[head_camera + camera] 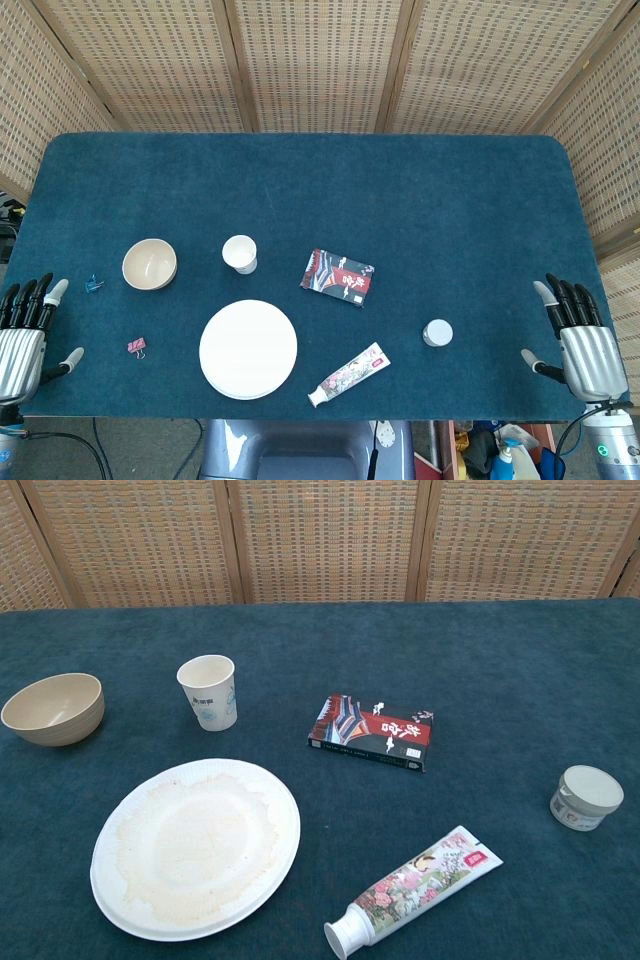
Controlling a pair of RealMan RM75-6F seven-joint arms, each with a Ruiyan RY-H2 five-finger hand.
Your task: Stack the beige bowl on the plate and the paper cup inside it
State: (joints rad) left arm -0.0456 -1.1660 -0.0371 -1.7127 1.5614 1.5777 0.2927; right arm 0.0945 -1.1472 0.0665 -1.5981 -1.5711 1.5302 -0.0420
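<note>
The beige bowl (149, 264) (54, 709) stands upright and empty on the blue cloth at the left. To its right stands the paper cup (240, 254) (208, 691), upright and empty. The white plate (248, 349) (195, 847) lies in front of both, near the table's front edge, with nothing on it. My left hand (24, 335) hovers over the front left corner, fingers spread, holding nothing. At the front right corner my right hand (581, 338) hovers the same way, empty. Neither hand shows in the chest view.
A red and black packet (338, 277) (373, 731) lies mid-table. A toothpaste tube (349, 374) (411, 892) lies at the front, a small white jar (437, 333) (585, 797) to the right. A blue clip (94, 285) and a red clip (137, 347) lie near the left hand.
</note>
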